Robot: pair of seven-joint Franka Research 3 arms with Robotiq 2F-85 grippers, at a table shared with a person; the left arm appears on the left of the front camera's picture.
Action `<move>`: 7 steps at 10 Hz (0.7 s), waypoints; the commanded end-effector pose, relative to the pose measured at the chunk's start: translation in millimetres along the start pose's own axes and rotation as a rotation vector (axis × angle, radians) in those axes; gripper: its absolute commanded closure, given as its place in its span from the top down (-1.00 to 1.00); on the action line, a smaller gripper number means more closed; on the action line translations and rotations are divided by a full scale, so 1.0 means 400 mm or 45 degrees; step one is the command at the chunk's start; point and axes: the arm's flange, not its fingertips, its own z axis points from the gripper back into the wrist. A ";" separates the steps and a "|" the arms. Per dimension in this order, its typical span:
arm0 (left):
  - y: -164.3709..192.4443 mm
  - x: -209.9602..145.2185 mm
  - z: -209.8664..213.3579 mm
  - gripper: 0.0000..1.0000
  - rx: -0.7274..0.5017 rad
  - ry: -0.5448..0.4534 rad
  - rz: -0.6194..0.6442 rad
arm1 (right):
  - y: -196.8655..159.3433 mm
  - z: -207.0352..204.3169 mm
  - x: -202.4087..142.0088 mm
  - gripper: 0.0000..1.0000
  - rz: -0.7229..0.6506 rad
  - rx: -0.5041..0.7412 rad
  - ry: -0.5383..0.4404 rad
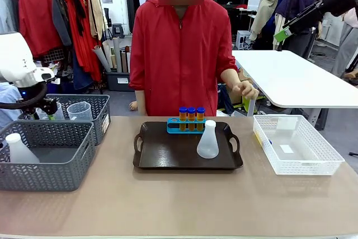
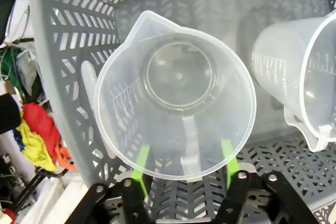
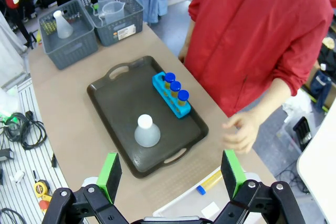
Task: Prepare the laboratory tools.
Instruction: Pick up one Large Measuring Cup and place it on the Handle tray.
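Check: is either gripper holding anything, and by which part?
Right gripper: open, nothing held. Left gripper flanks the handle side of a measuring jug; whether it grips cannot be told.

Robotics lab workroom: blue tube rack [image 1: 172,126] and conical flask [image 1: 207,141] on a tray [image 1: 162,155] on the tabletop [image 1: 168,200], garment rack [image 1: 56,15] behind, cables [image 3: 23,129] on the floor [image 3: 26,163].

Table [image 1: 168,200] bears two grey baskets [image 1: 47,163], dark tray [image 1: 168,150], white bin [image 1: 296,167].
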 end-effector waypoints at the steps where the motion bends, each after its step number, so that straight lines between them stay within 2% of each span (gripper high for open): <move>1: 0.007 0.000 0.003 -0.83 0.031 -0.004 0.030 | 0.001 0.002 0.002 1.00 0.005 0.003 -0.010; 2: 0.010 0.000 0.005 -1.00 0.032 -0.001 0.033 | 0.001 0.002 0.002 1.00 0.005 0.003 -0.010; 7: 0.017 -0.003 0.060 -1.00 0.015 -0.018 0.038 | 0.001 0.002 0.002 1.00 0.005 0.003 -0.010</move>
